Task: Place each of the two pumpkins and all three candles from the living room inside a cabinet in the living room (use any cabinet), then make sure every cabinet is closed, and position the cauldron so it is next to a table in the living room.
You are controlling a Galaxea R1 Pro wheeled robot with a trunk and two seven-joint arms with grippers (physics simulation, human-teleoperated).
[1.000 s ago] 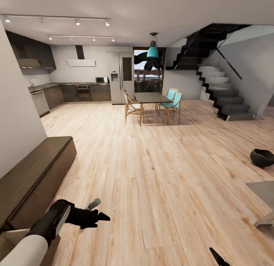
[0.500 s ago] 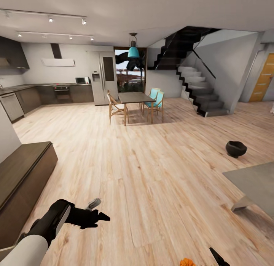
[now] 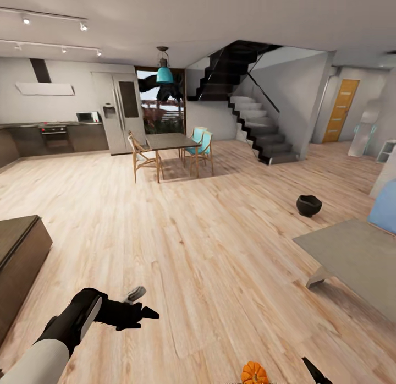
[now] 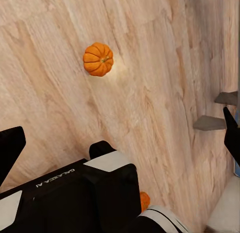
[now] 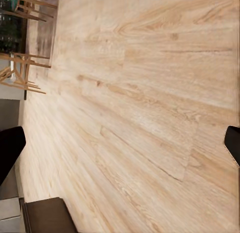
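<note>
Left tool [image 3: 144, 306]: out low over the floor [image 3: 209, 252], fingers spread wide, nothing in them.
Right tool [image 3: 313, 370]: just a dark tip at the bottom edge; can't tell its gap.
Pumpkin [image 3: 254, 372]: on the floor right by my base, near that tip.
Cabinet [image 3: 16, 252]: left, closed end in sight.
Table [image 3: 352, 252]: right, grey top.
Cauldron [image 3: 308, 205]: on the floor beyond the table's far corner, apart from it.
</note>
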